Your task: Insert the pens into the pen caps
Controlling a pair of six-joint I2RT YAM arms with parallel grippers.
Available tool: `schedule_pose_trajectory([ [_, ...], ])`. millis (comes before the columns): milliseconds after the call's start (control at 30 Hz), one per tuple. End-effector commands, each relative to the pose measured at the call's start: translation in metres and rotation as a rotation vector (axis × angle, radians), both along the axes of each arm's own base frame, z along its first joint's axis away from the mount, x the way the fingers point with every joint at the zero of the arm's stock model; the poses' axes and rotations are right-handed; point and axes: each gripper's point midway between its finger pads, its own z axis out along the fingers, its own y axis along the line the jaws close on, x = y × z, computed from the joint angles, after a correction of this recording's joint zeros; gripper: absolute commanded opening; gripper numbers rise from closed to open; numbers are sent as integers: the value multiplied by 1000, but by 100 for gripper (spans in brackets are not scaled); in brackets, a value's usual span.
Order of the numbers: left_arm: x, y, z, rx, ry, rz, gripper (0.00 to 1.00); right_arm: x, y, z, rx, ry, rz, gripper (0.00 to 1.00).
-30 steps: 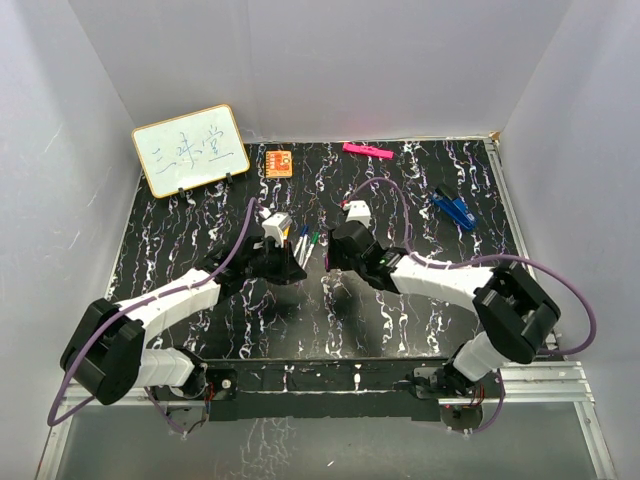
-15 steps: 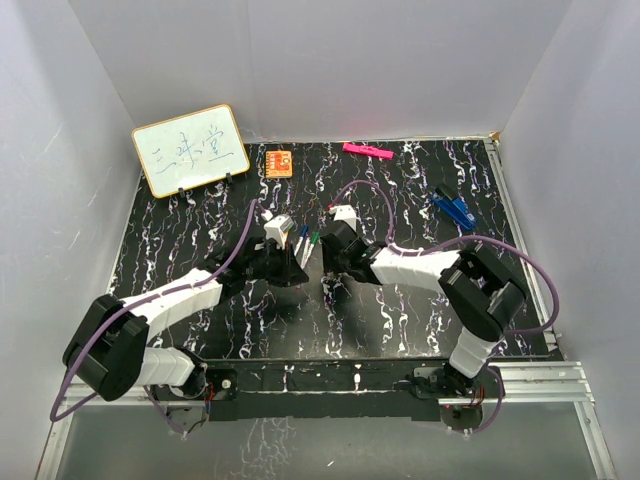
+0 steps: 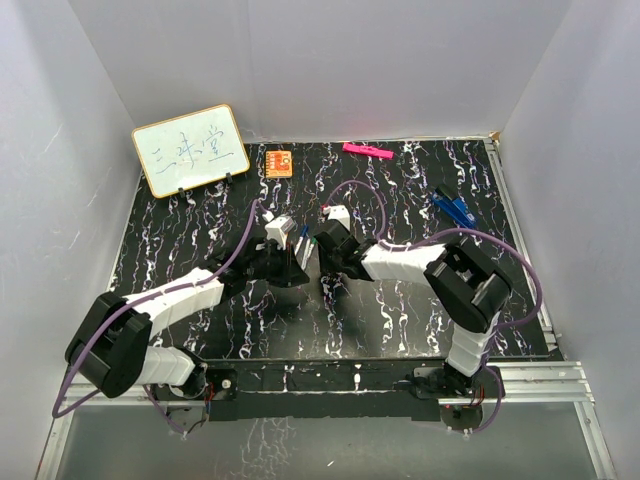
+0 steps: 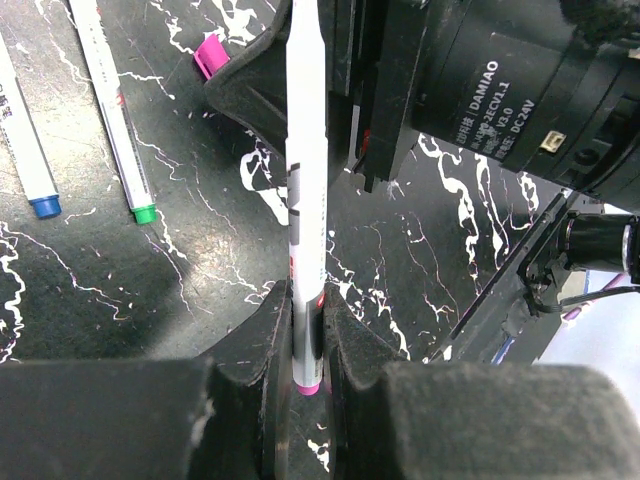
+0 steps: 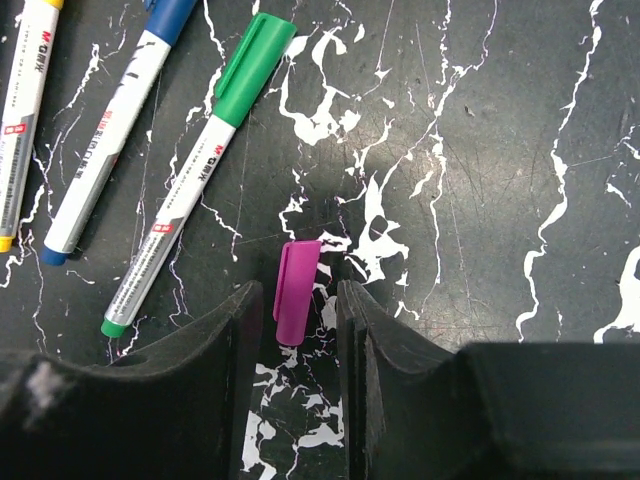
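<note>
My left gripper point(image 4: 307, 300) is shut on a white pen point(image 4: 303, 150) with a purple end, held above the table and pointing toward the right wrist. A purple cap point(image 5: 296, 290) lies on the black table between the fingers of my open right gripper point(image 5: 297, 305); I cannot tell whether the fingers touch it. It also shows in the left wrist view point(image 4: 210, 55). Beside it lie a green-capped pen point(image 5: 200, 170), a blue-capped pen point(image 5: 110, 140) and a yellow pen point(image 5: 25, 100). In the top view both grippers, left point(image 3: 285, 255) and right point(image 3: 325, 250), meet mid-table.
A whiteboard point(image 3: 190, 150) stands at the back left. An orange card point(image 3: 278, 162) and a flat pink bar point(image 3: 366, 151) lie along the back edge. A blue stapler lies at the right. White walls enclose the table.
My right gripper has moved left toward the pens and the left gripper, its elbow folding inward. The left gripper has edged slightly right with the pen in it.
</note>
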Motion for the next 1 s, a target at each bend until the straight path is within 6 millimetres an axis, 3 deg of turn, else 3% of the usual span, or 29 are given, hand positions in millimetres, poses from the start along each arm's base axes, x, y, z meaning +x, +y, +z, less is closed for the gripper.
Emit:
schedule_pose_trajectory([
  [0,-4,1,-4,-2,20,-4,0,16,10,15,25,-48,-5,33],
  [367,-2,2,-5,3,17,10,0,16,5,4,-32,-27,-5,32],
  [733,-1,2,-5,-1,15,21,0,-1,-6,-25,-140,75,2,26],
  [833,-1,4,-4,2,8,32,0,-12,-13,-39,-193,126,6,14],
  [900,0,5,-4,5,6,36,0,-19,-19,-49,-237,164,8,0],
  [967,1,5,-3,8,4,40,0,-26,-26,-59,-280,202,8,0],
])
